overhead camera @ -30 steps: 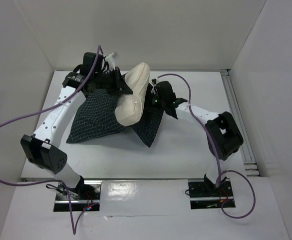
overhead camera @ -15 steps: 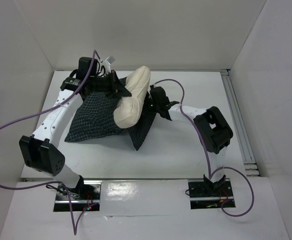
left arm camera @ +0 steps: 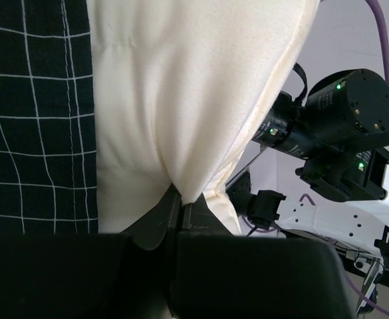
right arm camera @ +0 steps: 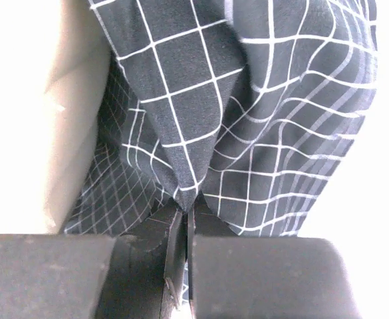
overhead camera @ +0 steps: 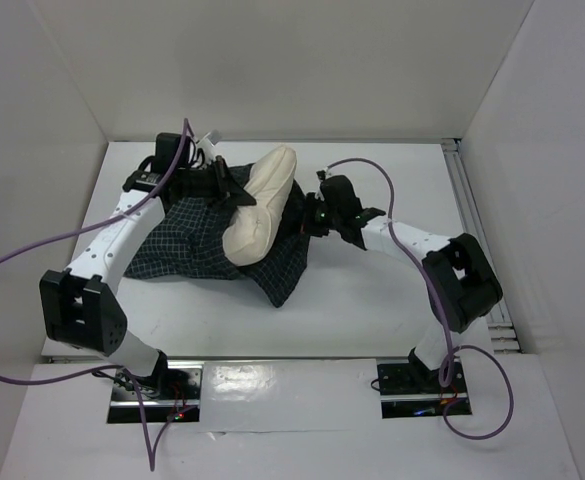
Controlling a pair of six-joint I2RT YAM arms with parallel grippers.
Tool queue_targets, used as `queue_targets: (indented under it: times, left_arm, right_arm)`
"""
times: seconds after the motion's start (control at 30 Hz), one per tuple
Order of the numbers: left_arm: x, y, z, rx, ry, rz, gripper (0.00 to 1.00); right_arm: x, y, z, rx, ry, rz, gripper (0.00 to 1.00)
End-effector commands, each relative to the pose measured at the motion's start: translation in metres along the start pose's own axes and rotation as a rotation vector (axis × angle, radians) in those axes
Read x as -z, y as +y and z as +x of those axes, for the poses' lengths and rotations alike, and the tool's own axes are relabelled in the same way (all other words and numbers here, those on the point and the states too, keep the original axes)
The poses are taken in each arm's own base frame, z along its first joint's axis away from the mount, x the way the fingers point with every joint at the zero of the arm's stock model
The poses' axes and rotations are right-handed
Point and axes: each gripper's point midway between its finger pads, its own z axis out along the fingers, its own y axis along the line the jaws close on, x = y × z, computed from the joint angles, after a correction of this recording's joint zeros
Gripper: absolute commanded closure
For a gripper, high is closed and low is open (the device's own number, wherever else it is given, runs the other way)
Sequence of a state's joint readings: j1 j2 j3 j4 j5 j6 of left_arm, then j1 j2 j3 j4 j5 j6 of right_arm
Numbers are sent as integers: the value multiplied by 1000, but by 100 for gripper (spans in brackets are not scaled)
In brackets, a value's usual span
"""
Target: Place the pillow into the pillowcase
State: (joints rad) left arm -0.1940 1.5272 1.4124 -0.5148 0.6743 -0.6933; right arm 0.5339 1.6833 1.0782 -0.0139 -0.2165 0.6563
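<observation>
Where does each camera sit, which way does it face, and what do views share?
Top external: above, behind the bases, looking down on the table; both arms show.
Left wrist: looks along the left gripper, shut on the pillow; right arm beyond.
Right wrist: looks along the right gripper, shut on the pillowcase.
Shared: all show the pillowcase.

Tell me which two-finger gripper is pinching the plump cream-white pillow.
The left gripper, shut on the plump cream-white pillow; the right gripper pinches the dark navy white-checked fabric pillowcase.
</observation>
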Motion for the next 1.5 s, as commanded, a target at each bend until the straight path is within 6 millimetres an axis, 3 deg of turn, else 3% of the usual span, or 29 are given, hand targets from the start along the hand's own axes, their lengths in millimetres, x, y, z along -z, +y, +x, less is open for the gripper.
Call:
queue_targets:
  times: [0.0, 0.13, 0.2, 0.4, 0.5, 0.6, 0.8, 0.9, 1.03, 1.13, 1.23, 1.33, 1.4, 1.47]
  left_arm:
    - [1, 29, -20, 5, -100, -103, 100]
    - [-8, 53, -10, 39, -84, -156, 100]
    - [-9, 62, -9, 48, -77, -171, 100]
    - [-16, 75, -4, 68, -58, -170, 100]
    - [-20, 83, 1, 80, -44, -179, 100]
    - [-22, 84, 4, 82, -39, -171, 100]
    - [-24, 95, 17, 70, -4, -181, 100]
    - [-29, 114, 33, 63, 97, -256, 100]
    - [-38, 130, 55, 50, 198, -286, 100]
    - [-36, 130, 61, 57, 208, -280, 100]
    - [-39, 131, 64, 16, 217, -294, 100]
    - [-39, 135, 77, -9, 282, -325, 100]
    - [-39, 134, 82, -4, 309, -309, 100]
    - [-38, 134, 92, 1, 332, -313, 100]
  right_arm:
    - [18, -16, -7, 18, -16, 62, 95]
    - [26, -14, -6, 18, -14, 64, 95]
    - [31, -21, -6, 22, -8, 89, 89]
    - [34, -46, 4, 6, 10, 143, 89]
    - [29, -57, 19, -5, 53, 160, 100]
    - [26, -55, 21, -20, 46, 141, 100]
    - [31, -27, -8, -2, -37, 51, 100]
    - [35, -5, -29, -35, -102, -46, 100]
    - [51, 21, -89, -52, -260, -139, 100]
    - [42, 19, -107, -20, -250, -70, 100]
    - [29, -12, -95, -56, -217, 17, 100]
    - [32, -28, -107, -108, -263, 23, 100]
    - [21, -43, -109, -128, -248, 55, 100]
    - [14, -45, -118, -123, -247, 80, 100]
